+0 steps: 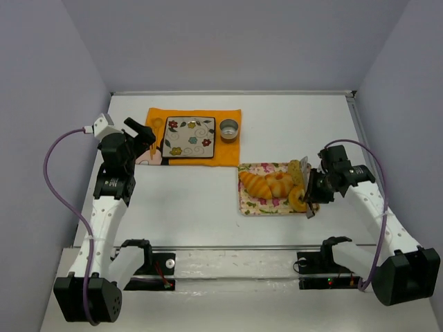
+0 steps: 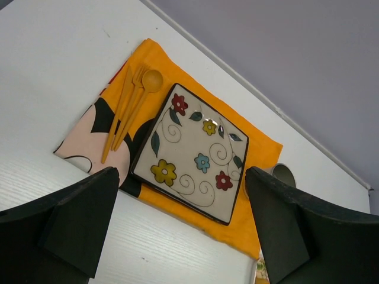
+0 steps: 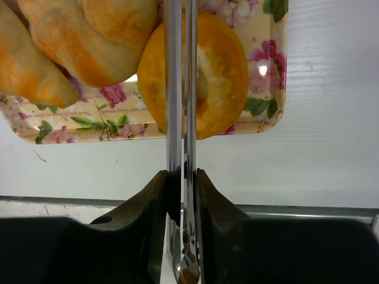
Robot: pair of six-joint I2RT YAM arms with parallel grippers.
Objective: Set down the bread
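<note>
The bread [image 1: 296,169] is a small yellowish-tan speckled piece at the far right of the floral tray [image 1: 266,207], by the far tip of the metal tongs [image 1: 305,181]. I cannot tell whether the tongs clamp it. It is out of the right wrist view. My right gripper [image 1: 312,189] is shut on the tongs [image 3: 180,89], which are squeezed together above the ring doughnut [image 3: 225,77]. My left gripper [image 1: 145,135] is open and empty, hovering near the flowered square plate [image 2: 192,154].
An orange croissant [image 1: 254,185] and a bun [image 1: 279,181] share the tray with the doughnut [image 1: 297,200]. The plate [image 1: 190,138] lies on an orange mat [image 1: 225,152] with orange cutlery [image 2: 127,109]. A small metal cup [image 1: 229,128] stands at the mat's right end.
</note>
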